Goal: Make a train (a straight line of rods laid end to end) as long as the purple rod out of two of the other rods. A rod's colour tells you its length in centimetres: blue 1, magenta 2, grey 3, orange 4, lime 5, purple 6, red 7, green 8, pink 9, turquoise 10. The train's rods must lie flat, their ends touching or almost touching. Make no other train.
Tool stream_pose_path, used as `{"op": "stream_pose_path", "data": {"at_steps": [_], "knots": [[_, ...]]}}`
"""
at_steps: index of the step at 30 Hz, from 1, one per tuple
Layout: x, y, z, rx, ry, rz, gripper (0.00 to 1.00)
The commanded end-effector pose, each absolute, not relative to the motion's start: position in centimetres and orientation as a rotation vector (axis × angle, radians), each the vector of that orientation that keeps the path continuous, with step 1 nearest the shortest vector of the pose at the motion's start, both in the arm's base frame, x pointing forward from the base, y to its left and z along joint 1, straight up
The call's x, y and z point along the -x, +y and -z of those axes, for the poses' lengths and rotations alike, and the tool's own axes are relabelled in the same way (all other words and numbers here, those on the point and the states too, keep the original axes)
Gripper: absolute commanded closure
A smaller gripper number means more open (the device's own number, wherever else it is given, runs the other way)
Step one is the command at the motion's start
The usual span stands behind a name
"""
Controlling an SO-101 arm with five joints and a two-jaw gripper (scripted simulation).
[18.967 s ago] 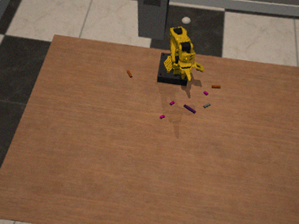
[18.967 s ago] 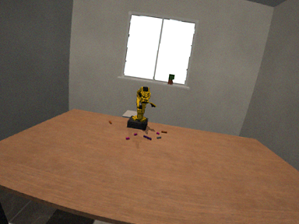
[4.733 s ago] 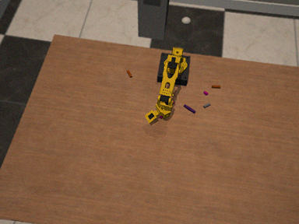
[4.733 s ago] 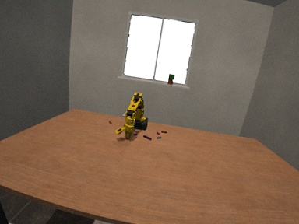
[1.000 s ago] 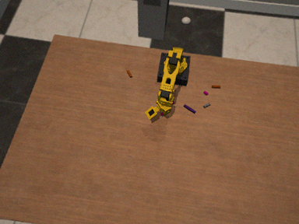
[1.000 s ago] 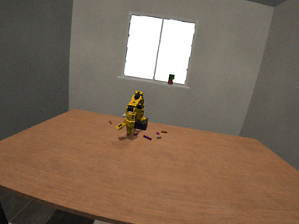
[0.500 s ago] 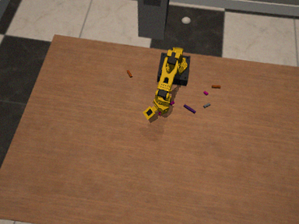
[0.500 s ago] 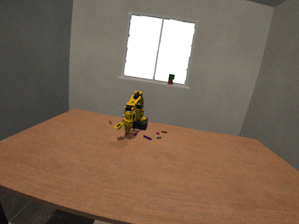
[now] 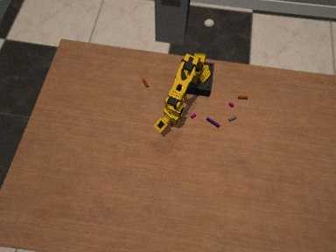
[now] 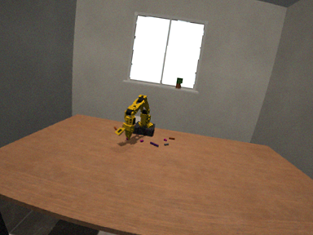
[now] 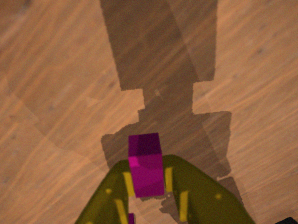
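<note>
Top view — the arm reaches out from its base toward the near side of the worktop (image 9: 89, 183). The claw (image 9: 170, 123) sits just off the purple rod's (image 9: 213, 122) left end, with a loose magenta rod (image 9: 193, 116) between them. A speck of magenta shows at the claw tip: the carried rod. A second loose magenta rod (image 9: 231, 105) and a grey rod (image 9: 232, 119) lie beyond the purple rod, toward the right edge. One orange rod (image 9: 243, 97) lies further back on that side; the other orange rod (image 9: 145, 83) lies well apart, on the far side of the arm from the purple rod.

Exterior view — the claw (image 10: 126, 134) hangs low over the worktop (image 10: 161, 199), its shadow close under it. Rods near the purple rod (image 10: 154, 144) are too small here to sort with confidence.

Wrist view — the claw (image 11: 146, 187) is pinching a magenta rod (image 11: 145, 165), which juts forward beyond the jaws above bare wood (image 11: 60, 75). The grip looks centred and square.

Judgement: magenta plus orange equals purple, so this rod needs an orange partner. To do the step well — carry it clear of the loose magenta rod beside the purple rod, so no stray train forms. Lower until the rod lies flat, its long axis in line with the chosen orange rod and its end just meeting that rod's end, then release without nudging either.
</note>
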State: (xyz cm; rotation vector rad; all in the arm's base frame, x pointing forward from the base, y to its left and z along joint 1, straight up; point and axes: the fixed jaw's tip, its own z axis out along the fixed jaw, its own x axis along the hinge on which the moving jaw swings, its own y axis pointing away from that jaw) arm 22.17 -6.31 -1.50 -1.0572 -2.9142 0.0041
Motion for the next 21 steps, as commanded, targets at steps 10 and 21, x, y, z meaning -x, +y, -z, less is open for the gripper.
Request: {"op": "stream_pose_path", "data": {"at_steps": [10, 21], "knots": [[-19.7, -10.9, 1.4, 0.709, -3.036, 0.012, 1.0], [-17.3, -13.8, 1.6, 0.434, -3.091, 0.02, 1.0]]}}
